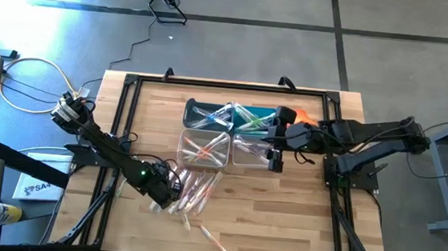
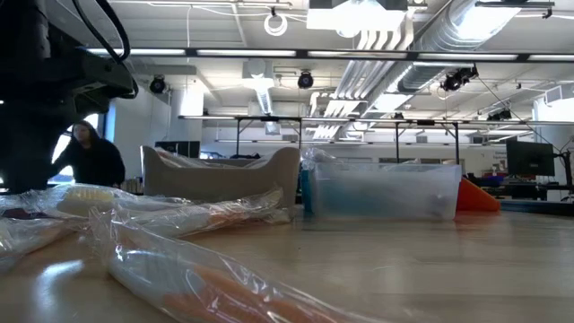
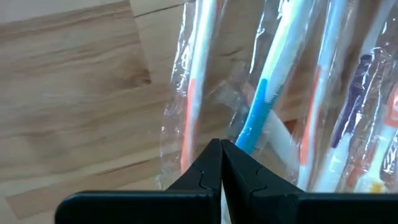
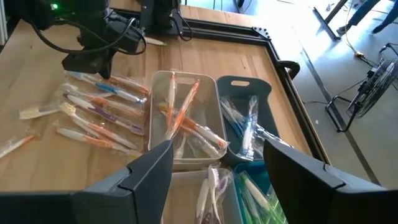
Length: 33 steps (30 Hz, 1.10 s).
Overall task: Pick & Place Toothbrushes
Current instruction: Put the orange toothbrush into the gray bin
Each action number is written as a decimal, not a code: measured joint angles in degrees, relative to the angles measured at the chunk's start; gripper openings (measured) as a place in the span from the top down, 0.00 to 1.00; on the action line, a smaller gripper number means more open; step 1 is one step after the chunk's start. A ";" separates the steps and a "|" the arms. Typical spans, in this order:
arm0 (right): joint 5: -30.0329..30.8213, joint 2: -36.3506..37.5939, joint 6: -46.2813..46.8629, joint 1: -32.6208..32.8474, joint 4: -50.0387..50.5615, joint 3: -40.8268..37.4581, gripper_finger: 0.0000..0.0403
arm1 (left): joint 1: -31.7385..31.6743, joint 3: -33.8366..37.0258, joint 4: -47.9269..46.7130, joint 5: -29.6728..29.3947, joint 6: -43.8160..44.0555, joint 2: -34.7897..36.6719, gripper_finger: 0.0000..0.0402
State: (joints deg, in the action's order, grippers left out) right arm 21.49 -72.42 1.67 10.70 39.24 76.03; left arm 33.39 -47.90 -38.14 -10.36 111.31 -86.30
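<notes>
Left gripper (image 3: 221, 163): fingers pinched together, tips right at a blue-handled toothbrush (image 3: 256, 115) in the loose toothbrushes (image 1: 190, 193); actual grip, can't tell.
Right gripper (image 4: 217, 163): spread wide, holding nothing, hanging over the bins (image 1: 205, 146).
Right wrist view: orange-handled brushes lying in the clear bin (image 4: 185, 118).
Low view: wrappers and bin walls, the dark left gripper at the left edge.

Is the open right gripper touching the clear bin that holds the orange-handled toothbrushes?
Apart. The right wrist view shows the right gripper open and raised above the clear bin, with its fingers clear of the rim.
</notes>
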 joint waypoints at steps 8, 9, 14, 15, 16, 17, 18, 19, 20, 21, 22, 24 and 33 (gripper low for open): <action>0.81 0.00 0.00 0.00 0.02 0.00 0.40 | 0.01 0.00 -2.51 -0.01 1.01 -0.02 1.00; 0.85 0.00 0.00 0.00 0.02 0.00 0.40 | 0.01 0.00 -3.06 -0.01 1.38 -0.04 1.00; 0.90 0.00 0.00 0.00 0.02 0.00 0.40 | 0.00 0.00 -2.58 -0.03 1.40 -0.04 1.00; 0.90 0.00 0.00 0.00 0.02 0.00 0.40 | 0.02 0.00 -2.48 -0.03 1.40 -0.07 1.00; 0.90 0.00 -0.02 0.00 0.02 0.00 0.40 | -0.01 0.00 -2.48 -0.03 1.38 -0.07 1.00; 0.90 0.00 -0.11 0.00 0.02 0.00 0.40 | 0.00 0.00 -2.52 -0.05 1.34 -0.07 1.00; 0.91 0.00 -0.23 0.00 0.02 0.00 0.40 | -0.01 0.00 -2.50 -0.05 1.32 -0.09 1.00; 0.92 0.00 -0.26 0.00 0.02 0.00 0.40 | 0.00 0.00 -2.48 -0.08 1.30 -0.09 1.00; 0.92 0.00 -0.26 0.00 0.02 0.00 0.40 | 0.00 0.00 -2.49 -0.10 1.29 -0.14 1.00; 0.92 0.00 -0.28 0.00 0.02 0.00 0.40 | 0.02 -0.03 -2.49 -0.15 1.30 -0.48 1.00; 0.92 0.00 -0.26 0.00 0.02 0.00 0.40 | -0.01 -0.07 -2.44 -0.18 1.31 -0.91 1.00; 0.92 0.00 -0.26 0.00 0.02 0.00 0.40 | 0.00 -0.08 -2.52 -0.22 1.33 -1.38 1.00; 0.92 0.00 -0.26 0.00 0.00 0.04 0.40 | 0.02 -0.04 -3.97 1.06 1.46 -3.21 1.00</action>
State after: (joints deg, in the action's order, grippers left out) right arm 22.41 -72.42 1.41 10.70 39.24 76.07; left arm 33.41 -47.94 -42.11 -9.30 112.77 -89.52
